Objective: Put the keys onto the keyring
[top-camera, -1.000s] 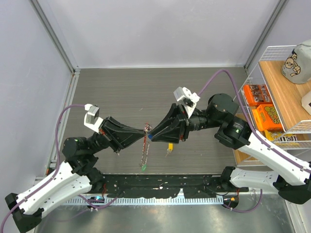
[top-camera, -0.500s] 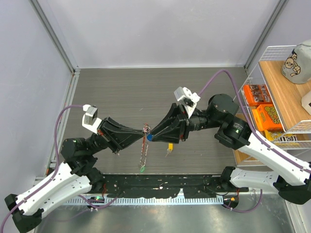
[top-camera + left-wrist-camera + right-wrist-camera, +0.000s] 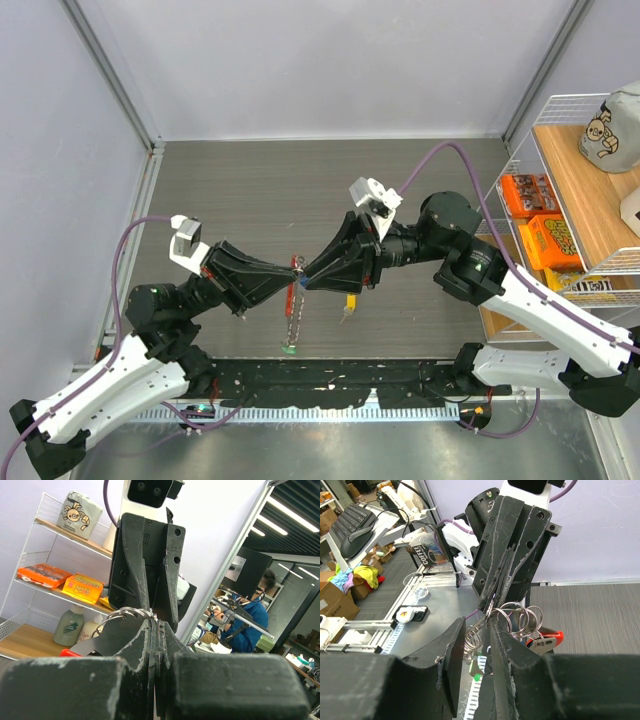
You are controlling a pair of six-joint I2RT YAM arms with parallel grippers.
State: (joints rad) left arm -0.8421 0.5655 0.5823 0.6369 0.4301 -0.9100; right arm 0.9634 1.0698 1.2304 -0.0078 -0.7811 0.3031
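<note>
Left gripper [image 3: 290, 272]: clamped tight on keyring [image 3: 126, 613], mid-air over table [image 3: 240, 200]. Right gripper [image 3: 307, 281]: fingers narrowly apart at the rings; hold undeterminable. Top view alone: chain [image 3: 292, 318] hanging, 1 yellow-tagged key [image 3: 350, 301] on table. Right wrist view: overlapping ring loops.

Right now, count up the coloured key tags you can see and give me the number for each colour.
Red key tag: 1
Yellow key tag: 1
Green key tag: 1
Blue key tag: 1
Total: 4 tags in view
</note>
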